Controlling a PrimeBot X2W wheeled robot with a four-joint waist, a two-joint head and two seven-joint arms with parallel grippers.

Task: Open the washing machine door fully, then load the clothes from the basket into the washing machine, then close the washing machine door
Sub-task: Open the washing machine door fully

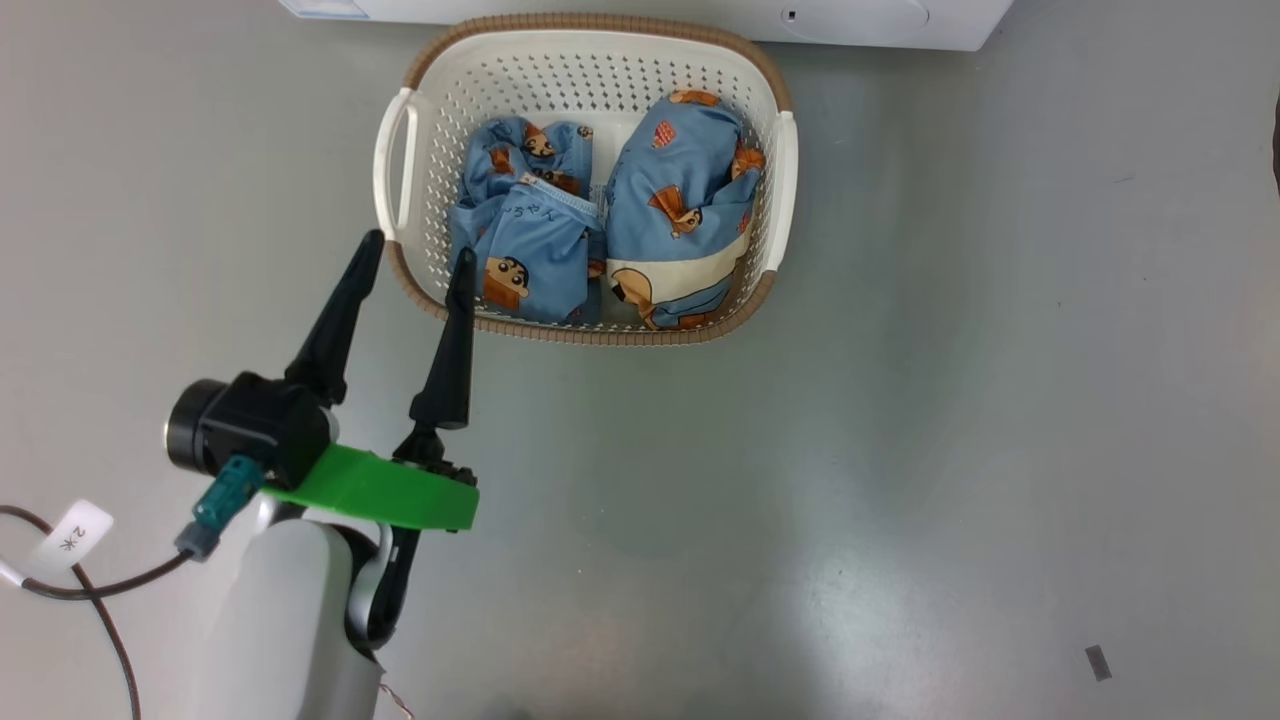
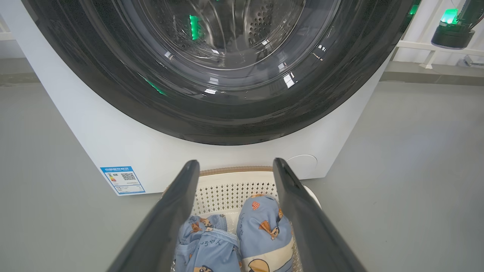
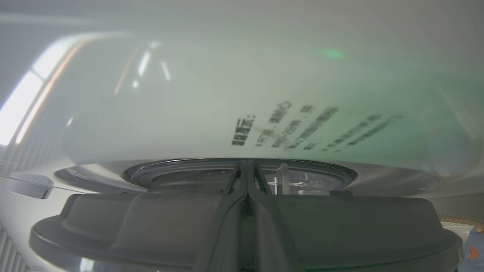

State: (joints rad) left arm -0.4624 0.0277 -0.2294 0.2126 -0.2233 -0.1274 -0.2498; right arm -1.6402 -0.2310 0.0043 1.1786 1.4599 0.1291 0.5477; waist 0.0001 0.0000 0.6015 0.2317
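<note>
Washing machine (image 2: 159,158), blue QR-code label (image 2: 122,180), text illegible

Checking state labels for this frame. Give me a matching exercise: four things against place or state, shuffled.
Things:
1. left gripper
2. right gripper
3. clothes
4. blue label

Place or state:
a. low on the washing machine front
b. shut, fingers pressed together
c. open, at the near left corner of the basket
d. bundled inside the basket

Pairs: 1-c; 2-b; 3-d; 4-a
</note>
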